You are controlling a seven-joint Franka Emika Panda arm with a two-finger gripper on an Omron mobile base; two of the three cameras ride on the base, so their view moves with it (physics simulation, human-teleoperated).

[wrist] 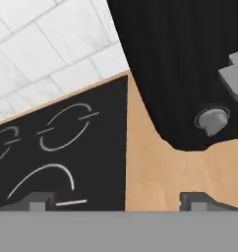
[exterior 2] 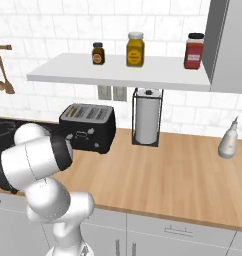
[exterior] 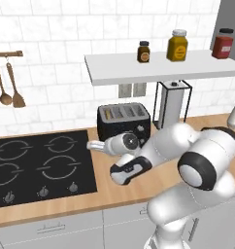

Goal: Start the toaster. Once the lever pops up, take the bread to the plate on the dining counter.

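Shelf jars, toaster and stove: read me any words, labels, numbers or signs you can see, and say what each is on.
No readable text anywhere.
Three shelf jars: labels are blurred colour patches.
Toaster: front panel marks too small to read.
Cooktop: white burner rings only, no lettering; knob marks unreadable.

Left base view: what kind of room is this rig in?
A home-style kitchen, rendered. The signs: a black four-burner cooktop set in a light-wood worktop, a black boxy four-slot toaster against white wall tiles, and wooden spoons hanging on a rail.
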